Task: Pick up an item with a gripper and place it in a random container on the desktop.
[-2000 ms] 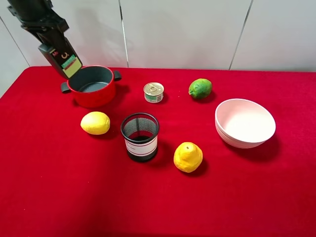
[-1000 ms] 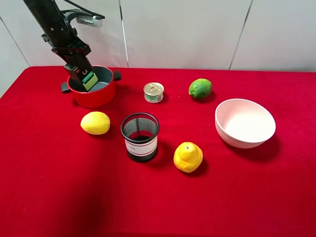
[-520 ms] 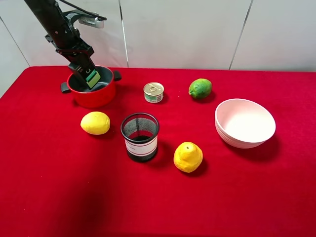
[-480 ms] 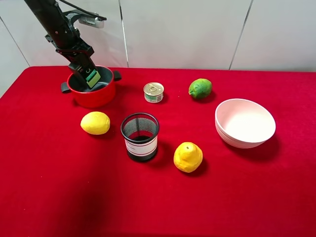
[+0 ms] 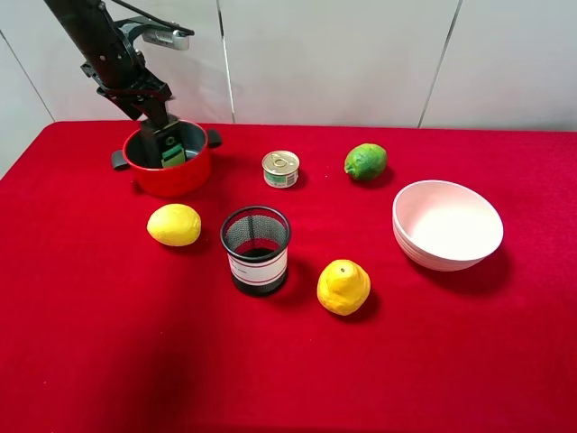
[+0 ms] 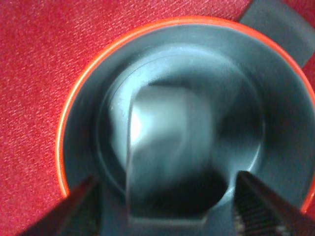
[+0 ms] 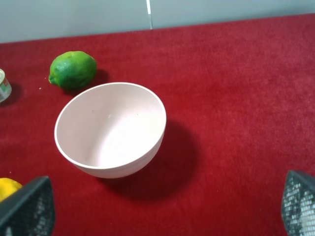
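The dark box with its green label lies tilted inside the round red pot [image 5: 171, 177] at the back left of the red desktop [image 5: 451, 361]. My left gripper [image 5: 160, 117] hangs just above the pot with its jaws apart. In the left wrist view the box [image 6: 167, 142] is blurred on the pot's dark floor, inside the red rim [image 6: 74, 103]. The left gripper [image 6: 167, 184] is spread wide and is not touching the box. My right gripper [image 7: 165, 196] is open and empty, near the white bowl; it is out of the exterior view.
A white bowl [image 5: 448, 225] stands at the right and shows in the right wrist view [image 7: 110, 129] beside a lime [image 7: 73, 69]. A tin can [image 5: 280, 169], a lime [image 5: 365, 161], a black mesh cup [image 5: 256, 250] and two lemons [image 5: 174, 225] [image 5: 343, 287] lie mid-table.
My left gripper lowered the box into the red pot, then let it go. The box now rests in the pot. Nothing else moved.
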{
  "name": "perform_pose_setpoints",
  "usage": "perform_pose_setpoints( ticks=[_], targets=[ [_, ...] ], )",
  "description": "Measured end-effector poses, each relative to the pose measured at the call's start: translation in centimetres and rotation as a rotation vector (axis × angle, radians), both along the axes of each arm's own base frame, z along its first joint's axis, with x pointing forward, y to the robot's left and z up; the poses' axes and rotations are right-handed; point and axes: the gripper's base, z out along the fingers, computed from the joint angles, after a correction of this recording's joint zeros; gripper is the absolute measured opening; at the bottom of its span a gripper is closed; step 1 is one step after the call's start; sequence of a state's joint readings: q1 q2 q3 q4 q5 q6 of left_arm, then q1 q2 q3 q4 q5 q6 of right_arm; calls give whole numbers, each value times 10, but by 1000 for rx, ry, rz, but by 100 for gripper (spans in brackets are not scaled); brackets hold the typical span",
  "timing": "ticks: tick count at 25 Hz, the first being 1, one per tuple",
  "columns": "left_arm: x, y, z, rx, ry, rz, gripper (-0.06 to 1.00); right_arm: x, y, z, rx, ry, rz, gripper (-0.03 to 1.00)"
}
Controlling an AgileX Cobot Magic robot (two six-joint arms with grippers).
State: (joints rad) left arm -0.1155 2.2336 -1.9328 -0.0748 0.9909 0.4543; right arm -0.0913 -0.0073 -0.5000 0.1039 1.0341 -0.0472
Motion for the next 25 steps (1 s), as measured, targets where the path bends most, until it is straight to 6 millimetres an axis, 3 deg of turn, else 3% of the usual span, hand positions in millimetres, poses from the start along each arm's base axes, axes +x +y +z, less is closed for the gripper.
perform_pose_setpoints(
  ticks=[3, 6, 18, 25],
  targets=[
    [0, 0, 1, -4, 1, 13, 68, 0, 0, 0, 0, 0, 0, 69],
    [0, 0, 1, -5, 1, 14, 70, 0, 0, 0, 0, 0, 0, 69],
    [-2, 0, 3, -4, 16, 15, 71, 0, 0, 0, 0, 0, 0, 69],
    [-11, 1, 22, -4, 29, 8, 71, 0, 0, 0, 0, 0, 0, 69]
  ],
)
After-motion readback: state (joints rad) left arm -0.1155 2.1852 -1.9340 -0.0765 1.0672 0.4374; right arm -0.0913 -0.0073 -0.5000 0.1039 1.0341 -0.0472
